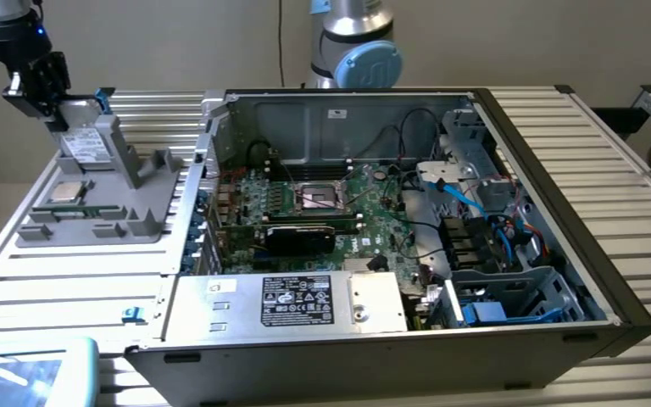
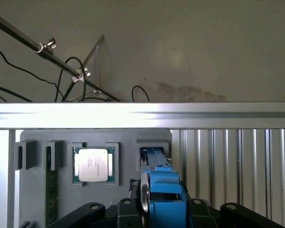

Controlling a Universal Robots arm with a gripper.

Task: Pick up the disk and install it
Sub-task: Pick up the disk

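Your gripper [image 1: 63,110] hangs over the grey parts fixture [image 1: 88,227] at the exterior view's left, its 2 fingers [image 2: 126,209] pinching the top edge of the disk [image 1: 82,146]. The disk stands on edge in its slot, which leaves that edge free to grab. The wrist view shows its blue carrier frame [image 2: 164,187] between the fingers and the CPU [image 2: 91,165] in the neighbouring pocket. The open computer case [image 1: 552,170] sits beside the fixture on the counter [image 1: 65,280]

A plain tan wall [image 1: 552,42] stands at the back from 10 to 2 o'clock, a thin black cord [image 1: 280,42] hangs down it near 12 o'clock, and a silver desk [image 1: 597,144] of ribbed metal strips spreads out below.
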